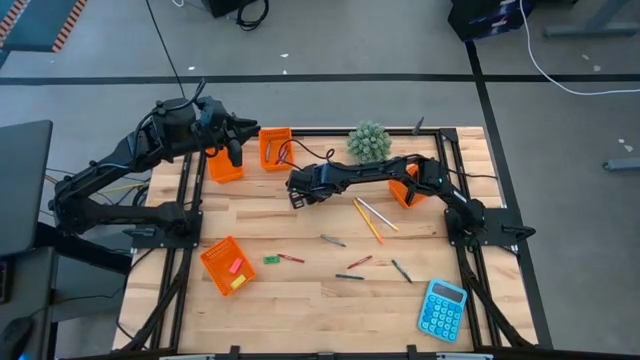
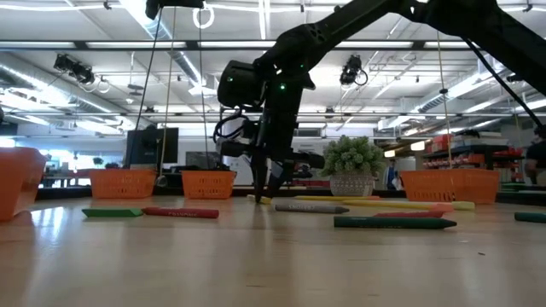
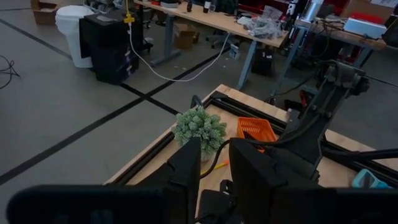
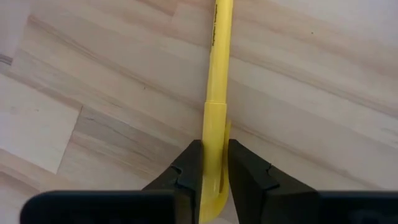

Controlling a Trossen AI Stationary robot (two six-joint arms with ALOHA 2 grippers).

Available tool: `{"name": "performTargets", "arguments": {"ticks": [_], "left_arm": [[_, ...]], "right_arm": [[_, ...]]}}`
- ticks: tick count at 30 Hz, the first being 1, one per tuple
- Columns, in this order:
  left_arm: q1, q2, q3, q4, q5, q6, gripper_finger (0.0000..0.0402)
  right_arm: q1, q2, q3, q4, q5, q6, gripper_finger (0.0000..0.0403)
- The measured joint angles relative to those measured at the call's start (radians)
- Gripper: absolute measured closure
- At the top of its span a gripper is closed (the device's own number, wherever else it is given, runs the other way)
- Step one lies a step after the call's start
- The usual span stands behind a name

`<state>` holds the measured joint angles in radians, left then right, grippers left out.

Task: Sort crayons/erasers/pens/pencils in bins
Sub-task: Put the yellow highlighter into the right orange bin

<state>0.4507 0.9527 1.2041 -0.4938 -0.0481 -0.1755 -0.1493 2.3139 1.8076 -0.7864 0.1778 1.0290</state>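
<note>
A long yellow pen lies on the wooden table with my right gripper shut on one end of it. In the high view that gripper is left of the table's middle. Pencils lie to its right. Crayons, a dark pen and a green eraser lie nearer the front. Orange bins stand at the far left, far middle, right and near left. My left gripper hangs open above the far left bin, with nothing between its fingers. My right gripper pinches the yellow pen between its two fingers, near its thicker end. The fingers come steeply from above, one on each long side. The pen lies flat on the table and runs away from the fingers.
A small potted plant stands at the far edge. A blue calculator lies at the near right. The near left bin holds pink and yellow erasers. Black frame rails run along the table's sides.
</note>
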Motion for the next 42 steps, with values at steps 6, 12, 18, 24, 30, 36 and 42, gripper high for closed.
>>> {"name": "performTargets", "arguments": {"ticks": [6, 12, 18, 24, 30, 36, 42], "left_arm": [[0.0, 0.0, 0.0, 0.0, 0.0, 0.003, 0.0315], [0.001, 0.0, 0.0, 0.001, 0.0, 0.004, 0.0319], [0.001, 0.0, 0.0, -0.004, 0.0, 0.005, 0.0315], [0.002, 0.0, 0.0, -0.005, 0.0, 0.006, 0.0321], [0.002, 0.0, 0.0, -0.006, 0.0, 0.006, 0.0326], [0.002, 0.0, 0.0, -0.008, 0.0, 0.007, 0.0323], [0.002, 0.0, 0.0, -0.02, 0.0, 0.005, 0.0331]], "right_arm": [[0.002, -0.021, -0.006, -0.049, -0.038, 0.001, 0.0335], [0.0, -0.024, -0.004, -0.086, -0.06, 0.0, 0.0336], [0.004, -0.11, -0.005, -0.121, -0.083, 0.014, 0.0336], [0.008, -0.262, -0.003, -0.263, 0.017, 0.026, 0.0336], [0.008, -0.384, -0.021, -0.482, 0.176, 0.075, 0.0336], [-0.022, -0.47, -0.164, -0.491, 0.186, 0.116, 0.0336], [-0.01, -0.596, -0.38, -0.487, 0.185, 0.272, 0.0336]]}}
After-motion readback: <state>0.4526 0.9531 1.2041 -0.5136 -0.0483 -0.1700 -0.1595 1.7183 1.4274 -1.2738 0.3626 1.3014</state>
